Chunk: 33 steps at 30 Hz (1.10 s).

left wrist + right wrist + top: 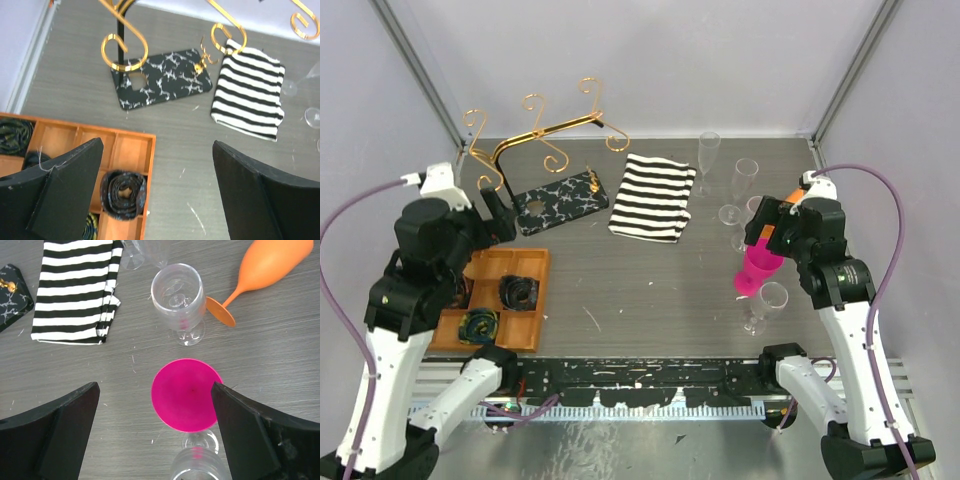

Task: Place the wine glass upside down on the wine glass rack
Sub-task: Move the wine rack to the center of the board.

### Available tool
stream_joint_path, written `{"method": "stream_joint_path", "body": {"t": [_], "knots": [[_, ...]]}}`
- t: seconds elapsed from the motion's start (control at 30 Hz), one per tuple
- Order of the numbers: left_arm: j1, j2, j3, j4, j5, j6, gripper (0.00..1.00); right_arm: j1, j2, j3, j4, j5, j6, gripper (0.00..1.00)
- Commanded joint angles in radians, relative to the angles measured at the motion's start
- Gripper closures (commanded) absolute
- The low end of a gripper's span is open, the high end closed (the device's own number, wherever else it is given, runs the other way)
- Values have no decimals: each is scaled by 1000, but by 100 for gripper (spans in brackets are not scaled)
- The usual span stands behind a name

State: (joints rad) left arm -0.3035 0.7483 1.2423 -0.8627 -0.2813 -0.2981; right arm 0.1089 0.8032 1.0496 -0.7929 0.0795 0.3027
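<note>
Rack: wine glass rack (560, 200) at far left of tabletop (640, 290); gold wire w/ curled hooks on black marbled base; nothing hanging on hooks.
Pink glass: pink wine glass (186, 394) upright, mouth up, on right side of tabletop, well apart from rack.
Right pincer: right pincer (154, 390) spread wide, hovering above pink glass; in wrist view, rim sits betw. the two fingers, nearer the right one. Contact w/ that finger: cannot tell. Nothing pinched.
Left pincer: left pincer (157, 146) spread wide, holding nothing, above far edge of wooden tray (532, 262), pointed toward rack base.
Clear glass, far: clear wine glass (178, 297) upright, just beyond pink one.
Clear glass, near: second clear glass (197, 467) just on near side of pink one, only partly in wrist view.
Orange glass: orange wine glass (270, 262) lying on its side, foot just beside far clear glass.
Cloth: striped cloth (653, 197) folded flat, just right of rack base, betw. rack and glasses.
Tray: near left of tabletop, in front of rack; rolled dark coils (123, 194) in several compartments.
</note>
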Motion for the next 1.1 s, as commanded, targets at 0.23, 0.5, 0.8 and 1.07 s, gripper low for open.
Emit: {"method": "stream_joint_path", "body": {"t": [0.23,0.5,0.8,1.07], "knots": [[5,292,285,19,-90,-8,2,-5,-28,28,3,-65,-45,0],[11,276,261,18,-188,39,2,-5,-28,24,-18,-8,7,0],[143,483,479,4,5,68,2,-5,-24,24,-23,-36,5,0],[215,761,736,-36,231,127,5,-5,-24,13,-28,-63,-9,0]]}}
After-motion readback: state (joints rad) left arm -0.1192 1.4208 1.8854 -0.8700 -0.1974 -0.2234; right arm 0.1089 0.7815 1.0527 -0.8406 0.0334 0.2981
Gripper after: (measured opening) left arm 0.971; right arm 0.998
